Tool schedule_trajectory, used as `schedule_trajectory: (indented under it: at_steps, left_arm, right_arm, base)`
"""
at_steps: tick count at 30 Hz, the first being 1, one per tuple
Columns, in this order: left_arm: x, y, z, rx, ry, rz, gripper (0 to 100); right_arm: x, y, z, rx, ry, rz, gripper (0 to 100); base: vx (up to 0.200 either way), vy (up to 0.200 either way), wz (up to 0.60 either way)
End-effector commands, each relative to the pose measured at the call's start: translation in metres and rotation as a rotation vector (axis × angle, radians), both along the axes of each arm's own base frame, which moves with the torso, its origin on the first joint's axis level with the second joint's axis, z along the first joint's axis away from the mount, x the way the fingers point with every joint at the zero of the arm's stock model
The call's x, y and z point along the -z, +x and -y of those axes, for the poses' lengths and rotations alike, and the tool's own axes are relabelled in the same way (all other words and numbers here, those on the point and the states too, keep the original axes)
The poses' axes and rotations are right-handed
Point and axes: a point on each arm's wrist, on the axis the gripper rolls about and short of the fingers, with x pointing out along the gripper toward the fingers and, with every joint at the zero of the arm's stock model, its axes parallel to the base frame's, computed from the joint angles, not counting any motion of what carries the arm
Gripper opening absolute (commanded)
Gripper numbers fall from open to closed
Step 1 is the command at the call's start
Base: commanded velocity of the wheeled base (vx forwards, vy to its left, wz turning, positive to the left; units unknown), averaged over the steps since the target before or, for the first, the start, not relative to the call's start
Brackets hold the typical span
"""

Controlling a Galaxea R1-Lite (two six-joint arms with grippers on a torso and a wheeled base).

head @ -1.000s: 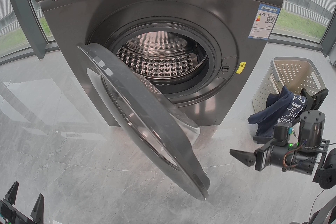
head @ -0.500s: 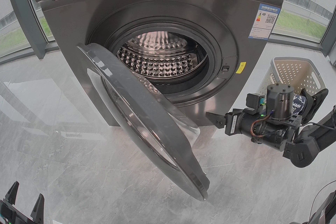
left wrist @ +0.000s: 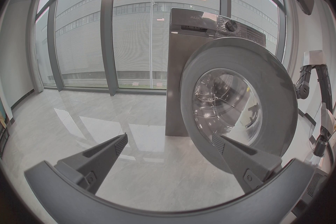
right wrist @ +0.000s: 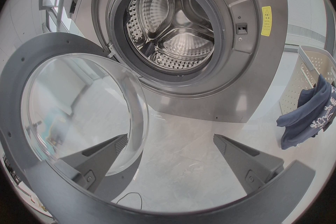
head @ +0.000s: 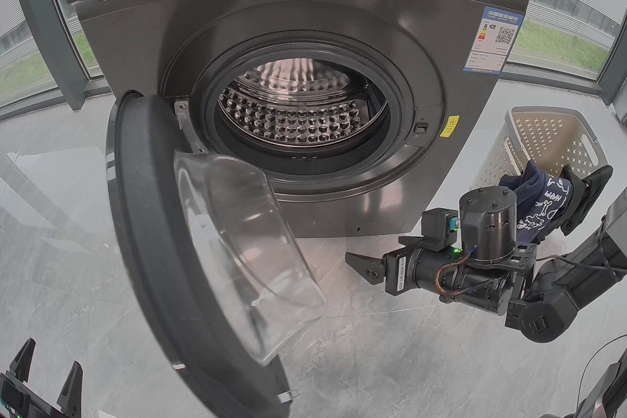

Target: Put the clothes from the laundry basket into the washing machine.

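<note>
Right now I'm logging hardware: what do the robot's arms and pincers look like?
The left pincer and right pincer are black, each with two tapered wedge fingers, ribbed at the tips. The right arm is black, with a cylindrical wrist housing, a looped reddish cable and a green light.

The right arm (head: 563, 300) stretches leftward on the right, low; the right gripper (right wrist: 169, 138) slants downward, fingers wide apart and empty. The left gripper (head: 51, 359) is at near left, also spread and empty.
</note>
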Motion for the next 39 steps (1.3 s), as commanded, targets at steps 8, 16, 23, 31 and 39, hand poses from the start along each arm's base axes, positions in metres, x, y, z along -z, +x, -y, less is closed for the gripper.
schedule_trajectory:
  at_steps: [8, 16, 23, 31, 39]
  left_arm:
    - [0.005, 0.001, 0.0, 0.0, 0.0, -0.013, 100]
    - [0.004, 0.001, 0.0, 0.0, 0.0, -0.01, 100]
    - [0.004, 0.001, 0.0, 0.0, 0.0, -0.01, 100]
    - [0.005, 0.001, 0.0, 0.0, 0.0, -0.012, 100]
    - [0.004, 0.001, 0.0, 0.001, 0.0, -0.01, 100]
  right_arm:
    - [0.0, 0.012, -0.014, -0.009, 0.016, 0.016, 100]
    - [0.014, 0.019, -0.044, -0.06, 0.015, 0.005, 100]
    - [0.029, 0.02, -0.078, -0.112, 0.039, -0.003, 100]
    - [0.033, 0.011, -0.108, -0.179, 0.059, 0.014, 100]
    - [0.02, 0.01, -0.117, -0.189, 0.134, 0.054, 100]
  base:
    - [-0.175, 0.0, 0.0]
    - [0.0, 0.0, 0.0]
    - [0.0, 0.0, 0.0]
    - [0.0, 0.0, 0.0]
    - [0.0, 0.0, 0.0]
